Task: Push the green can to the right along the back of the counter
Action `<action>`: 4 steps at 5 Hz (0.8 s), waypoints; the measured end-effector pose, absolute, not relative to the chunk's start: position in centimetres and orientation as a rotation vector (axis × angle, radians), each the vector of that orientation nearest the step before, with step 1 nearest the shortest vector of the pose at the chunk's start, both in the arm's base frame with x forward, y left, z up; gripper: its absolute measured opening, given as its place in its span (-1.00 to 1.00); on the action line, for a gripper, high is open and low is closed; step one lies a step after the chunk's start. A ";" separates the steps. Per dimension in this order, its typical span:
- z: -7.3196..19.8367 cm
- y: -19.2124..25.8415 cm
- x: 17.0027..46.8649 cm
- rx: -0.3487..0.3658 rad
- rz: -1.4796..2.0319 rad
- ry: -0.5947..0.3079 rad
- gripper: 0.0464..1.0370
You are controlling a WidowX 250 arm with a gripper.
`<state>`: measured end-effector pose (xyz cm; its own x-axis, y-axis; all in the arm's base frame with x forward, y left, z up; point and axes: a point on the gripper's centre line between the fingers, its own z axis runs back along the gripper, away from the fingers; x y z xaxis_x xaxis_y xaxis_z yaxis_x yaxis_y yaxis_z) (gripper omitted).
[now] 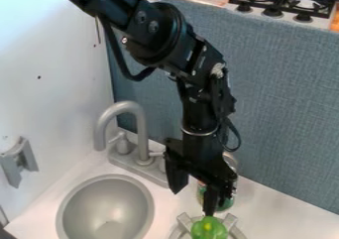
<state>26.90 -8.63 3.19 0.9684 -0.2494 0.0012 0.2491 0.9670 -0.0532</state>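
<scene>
Partly cropped below, a rounded green pepper (208, 230) lies on a grey metal-look burner (231, 220). The black gripper (193, 204), jaws parted, hangs above, contact unclear, hiding much of a can (228, 203); nearby, a smooth bowl-shaped sink (106, 203).

Grey sink (102, 203) beside a faucet (141, 129); blue cloth (285, 109) behind; stove (259, 11) beyond it.
</scene>
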 end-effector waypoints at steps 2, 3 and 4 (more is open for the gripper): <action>2.3 -8.8 27.8 -0.055 -0.267 0.019 0.93; 2.5 -7.3 29.9 -0.058 -0.216 -0.011 0.93; 2.7 -6.1 32.0 -0.027 -0.203 -0.040 0.93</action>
<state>31.99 -6.09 2.74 0.9786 -0.2014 0.0423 0.2025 0.9790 -0.0226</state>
